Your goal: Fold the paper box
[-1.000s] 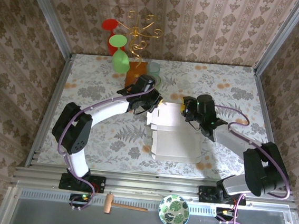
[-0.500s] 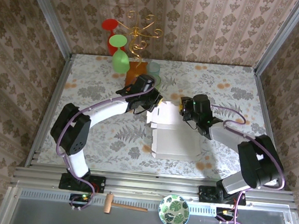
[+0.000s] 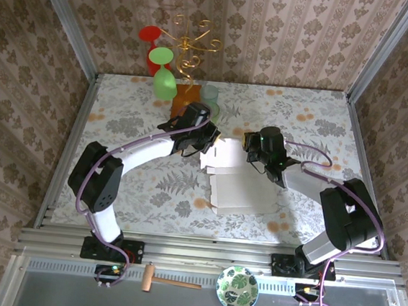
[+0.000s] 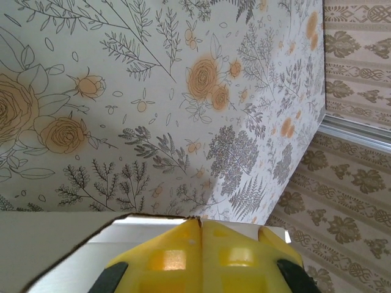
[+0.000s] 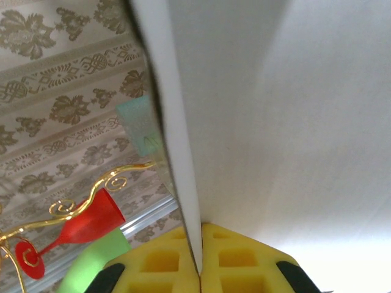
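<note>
Right gripper (image 5: 200, 238) clamps a flap edge of the thin pale cardboard paper box (image 3: 242, 191); I see my left gripper (image 3: 208, 141) closed at its far-left corner.

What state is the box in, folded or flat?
Partly folded: the box lies mostly spread on the table, its far flap pinched by the right gripper.

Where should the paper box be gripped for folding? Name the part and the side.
Take the paper box by its far flap's thin edge, from the right, jaws astride it, as the right gripper does: that flap stands up, both faces exposed; the base lies flat.
</note>
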Robot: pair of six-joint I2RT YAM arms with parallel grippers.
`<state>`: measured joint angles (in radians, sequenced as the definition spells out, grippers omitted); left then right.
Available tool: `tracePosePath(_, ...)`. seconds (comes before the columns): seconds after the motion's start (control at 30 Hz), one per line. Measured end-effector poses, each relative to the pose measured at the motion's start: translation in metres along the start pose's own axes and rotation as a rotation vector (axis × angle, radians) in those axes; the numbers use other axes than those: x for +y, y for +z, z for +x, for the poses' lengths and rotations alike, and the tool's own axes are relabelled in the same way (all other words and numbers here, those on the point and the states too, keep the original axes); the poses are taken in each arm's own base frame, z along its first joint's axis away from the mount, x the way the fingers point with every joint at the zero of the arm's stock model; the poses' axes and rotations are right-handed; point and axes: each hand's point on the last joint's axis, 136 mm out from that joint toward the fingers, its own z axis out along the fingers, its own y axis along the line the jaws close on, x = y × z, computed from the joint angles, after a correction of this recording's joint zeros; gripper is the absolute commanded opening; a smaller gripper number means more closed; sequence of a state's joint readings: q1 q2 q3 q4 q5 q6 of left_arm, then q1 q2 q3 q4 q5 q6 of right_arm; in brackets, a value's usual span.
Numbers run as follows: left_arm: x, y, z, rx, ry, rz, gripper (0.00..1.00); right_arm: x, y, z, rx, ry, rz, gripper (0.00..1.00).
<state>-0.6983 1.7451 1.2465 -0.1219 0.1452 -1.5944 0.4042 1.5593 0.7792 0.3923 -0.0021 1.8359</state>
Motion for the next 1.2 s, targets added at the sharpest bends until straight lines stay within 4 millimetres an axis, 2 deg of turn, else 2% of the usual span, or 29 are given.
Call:
tracePosePath(0.07, -0.001, -0.001, 0.001, 0.005, 0.001, 0.003, 0.33, 0.0, 0.001, -0.001, -0.006, -0.001, -0.001, 0.0)
tracePosePath(0.17, -0.003, -0.01, 0.003, 0.01, 0.029, 0.004, 0.47, 0.002, 0.001, -0.006, -0.021, 0.003, 0.003, 0.0)
tracePosePath(0.23, -0.008, -0.026, -0.001, -0.001, 0.06, 0.012, 0.5, 0.006, 0.001, -0.012, -0.034, 0.01, 0.012, 0.0)
tracePosePath(0.27, -0.012, -0.037, -0.005, -0.013, 0.08, 0.023, 0.5, 0.01, 0.0, -0.016, -0.042, 0.015, 0.011, 0.0)
tracePosePath(0.37, -0.018, -0.074, -0.025, -0.069, 0.133, 0.075, 0.4, 0.023, -0.006, -0.025, -0.059, 0.027, -0.012, 0.0)
tracePosePath(0.4, -0.014, -0.084, -0.03, -0.086, 0.142, 0.091, 0.38, 0.027, -0.008, -0.027, -0.062, 0.03, -0.021, 0.0)
tracePosePath(0.47, 0.005, -0.093, -0.041, -0.109, 0.147, 0.099, 0.3, 0.036, -0.012, -0.031, -0.066, 0.036, -0.047, 0.0)
tracePosePath(0.53, 0.032, -0.086, -0.046, -0.106, 0.148, 0.066, 0.24, 0.042, -0.013, -0.033, -0.062, 0.04, -0.068, 0.0)
tracePosePath(0.63, 0.079, -0.064, -0.045, -0.071, 0.148, -0.01, 0.15, 0.046, -0.014, -0.035, -0.057, 0.043, -0.082, 0.0)
tracePosePath(0.73, 0.104, -0.041, -0.041, -0.03, 0.142, -0.011, 0.02, 0.047, -0.015, -0.033, -0.043, 0.043, -0.087, 0.0)
tracePosePath(0.8, 0.109, -0.024, -0.04, -0.003, 0.135, 0.019, 0.0, 0.047, -0.017, -0.034, -0.041, 0.047, -0.089, 0.0)
tracePosePath(0.9, 0.107, 0.003, -0.038, 0.027, 0.126, 0.082, 0.0, 0.051, -0.022, -0.035, -0.041, 0.054, -0.097, 0.0)
tracePosePath(0.97, 0.104, 0.016, -0.033, 0.04, 0.125, 0.12, 0.03, 0.053, -0.025, -0.037, -0.043, 0.066, -0.097, 0.0)
tracePosePath(1.2, 0.083, 0.037, -0.01, 0.077, 0.116, 0.266, 0.14, 0.048, -0.027, -0.041, -0.057, 0.109, -0.063, 0.0)
